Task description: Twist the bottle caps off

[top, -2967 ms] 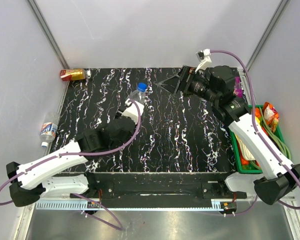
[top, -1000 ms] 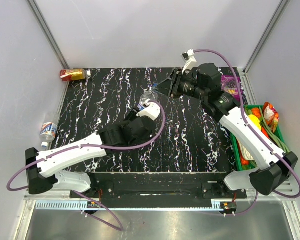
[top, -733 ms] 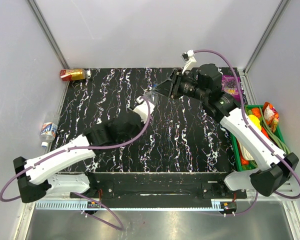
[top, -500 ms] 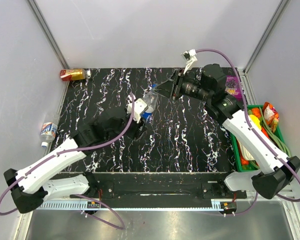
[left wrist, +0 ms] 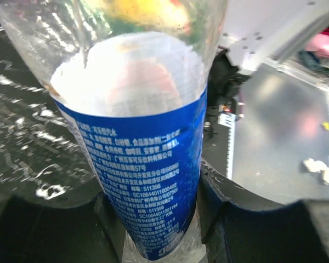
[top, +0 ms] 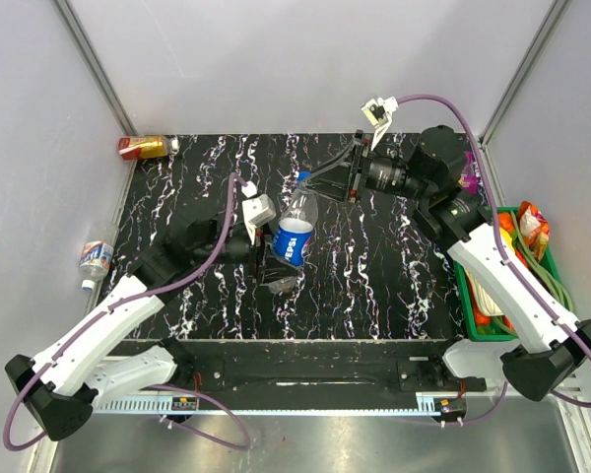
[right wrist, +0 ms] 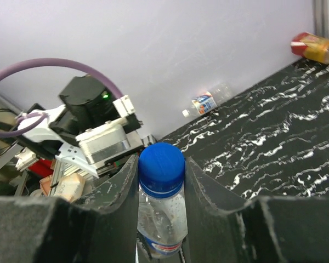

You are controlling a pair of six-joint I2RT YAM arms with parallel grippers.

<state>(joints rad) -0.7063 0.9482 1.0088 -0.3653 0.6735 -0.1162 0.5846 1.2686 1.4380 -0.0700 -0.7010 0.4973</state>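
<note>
Three bottles show in the top view. The Pepsi bottle (top: 294, 236), clear with a blue label, is held tilted over the middle of the black marbled mat (top: 394, 286), its neck pointing far and right. The left gripper (top: 279, 261) is clamped round its lower body. Its dark blue cap (top: 303, 178) sits at the tips of the right gripper (top: 313, 181), which reaches in from the right. The second bottle (top: 97, 254) lies on its side off the mat's left edge, with its white cap (top: 87, 286) on and pointing near. A red-and-gold bottle lies at the far left corner, and a green basket (top: 492, 333) stands right of the mat.

From the left wrist, the Pepsi bottle (left wrist: 148, 164) fills the view. Its label is deep blue with rows of small white print, and the plastic above it is clear and rippled. The left gripper (left wrist: 159, 241) has its dark fingers (left wrist: 55, 230) tight against both sides of the label's lower part.

From the right wrist, the dark blue cap (right wrist: 162, 161) is round, finely ribbed on its side and seated on the neck. The clear shoulder of the Pepsi bottle (right wrist: 160, 216) shows below it. The right gripper (right wrist: 160, 167) is closed in on the cap, with a finger (right wrist: 104, 208) lying against each side and no gap showing. Far off, the second bottle (right wrist: 207, 101) with its white cap (right wrist: 185, 113) lies beyond the mat (right wrist: 274, 126). The red-and-gold bottle (right wrist: 312, 46) lies at the mat's top right corner in this view.
</note>
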